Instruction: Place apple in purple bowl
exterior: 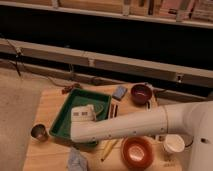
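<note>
Right, front edge: a crumpled blue-grey cloth (76,159), the orange-brown bowl (136,151) and a white cup (174,145) line the near side of the worktop (47,102); a metal cup (39,132) sits off to the left.
Arm: the white arm (150,122) reaches in from the right, low over the green tray (62,122).
Hand: the hand (82,114) hovers over the tray's middle, released, with nothing seen in it.
Apple: I can't spot it; my guess is it lies in the tray beneath the hand or arm.
Purple bowl: the purple bowl (141,93) stands at the far right, well apart from the hand, near a blue-grey block (120,92).
Risk: a descent slightly off centre could nudge the round apple and send it rolling; with two bowls out, a drop in the orange-brown one would miss the task.
Hidden: the tray's near half and the hand's underside.
</note>
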